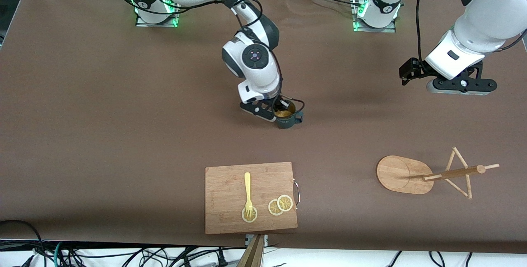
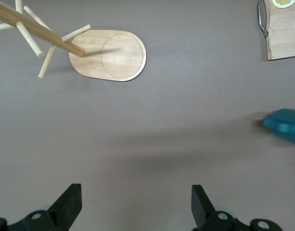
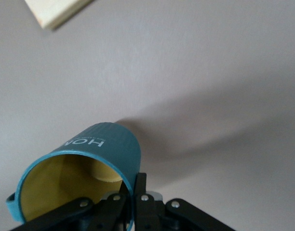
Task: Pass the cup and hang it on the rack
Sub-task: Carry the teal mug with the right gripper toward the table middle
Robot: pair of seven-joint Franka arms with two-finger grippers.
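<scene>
The dark teal cup (image 1: 287, 119) with its yellow inside is at the middle of the table. My right gripper (image 1: 280, 108) is shut on its rim, one finger inside and one outside. The right wrist view shows the ribbed cup (image 3: 100, 148) tilted in the right gripper (image 3: 136, 182). Whether the cup touches the table I cannot tell. My left gripper (image 1: 461, 86) hangs open and empty over the table at the left arm's end. The left wrist view shows the left gripper (image 2: 135, 193) over bare cloth, and the cup (image 2: 287, 126) at the edge. The wooden rack (image 1: 405, 174) stands nearer the front camera, also as the rack (image 2: 113, 55).
A wooden cutting board (image 1: 230, 184) lies near the front edge, nearer the camera than the cup. A yellow fork (image 1: 248, 193) and lemon slices (image 1: 280, 205) lie on it. The board's corner (image 2: 285, 33) with a metal handle shows in the left wrist view.
</scene>
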